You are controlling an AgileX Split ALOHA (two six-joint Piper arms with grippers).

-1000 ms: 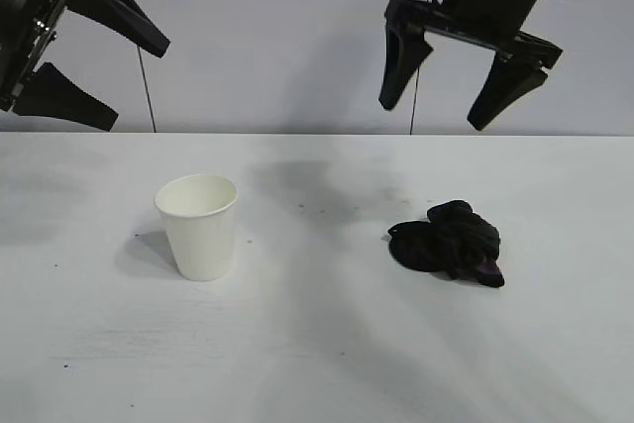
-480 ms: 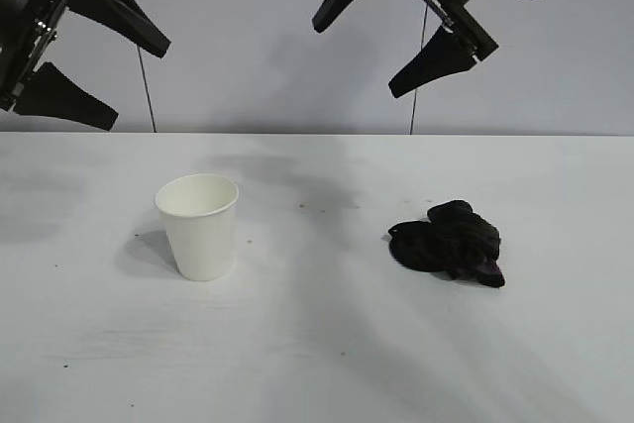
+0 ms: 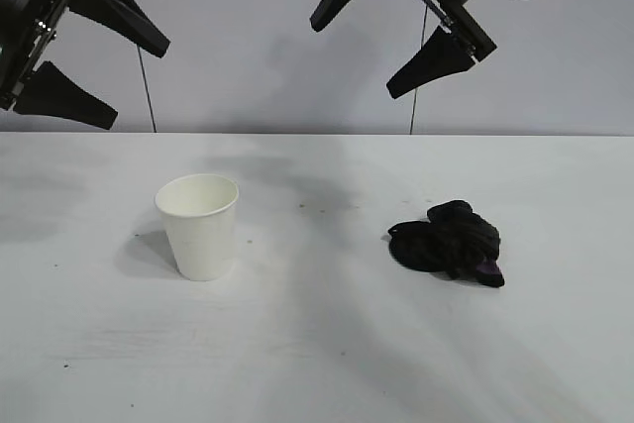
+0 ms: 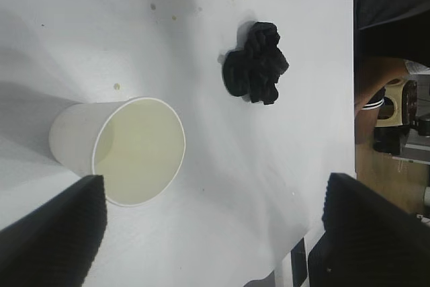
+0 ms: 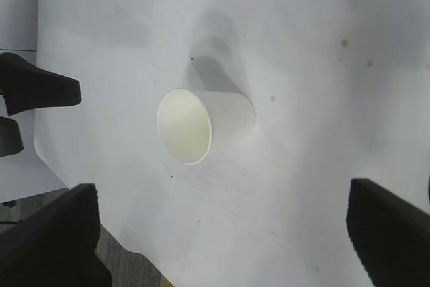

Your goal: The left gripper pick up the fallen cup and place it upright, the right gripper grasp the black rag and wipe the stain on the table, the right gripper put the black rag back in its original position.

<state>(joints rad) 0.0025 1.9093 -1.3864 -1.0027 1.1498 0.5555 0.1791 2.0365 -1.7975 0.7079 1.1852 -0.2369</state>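
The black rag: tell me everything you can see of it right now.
The black rag is a small bunched cloth, soft and folded into lumps, with a hint of purple at one edge. It lies loose on the white table, to the right of the upright cup in the exterior view and well apart from it. Nothing touches it but the tabletop; both hands are raised above.

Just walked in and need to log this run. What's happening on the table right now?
Nothing is being handled at the moment. The cup stands upright on the table, and the black rag lies bunched to its right, untouched. Both arms hang above the table with open, empty jaws: the left end effector at upper left, the right end effector above the middle. No large stain shows, only a few small specks.
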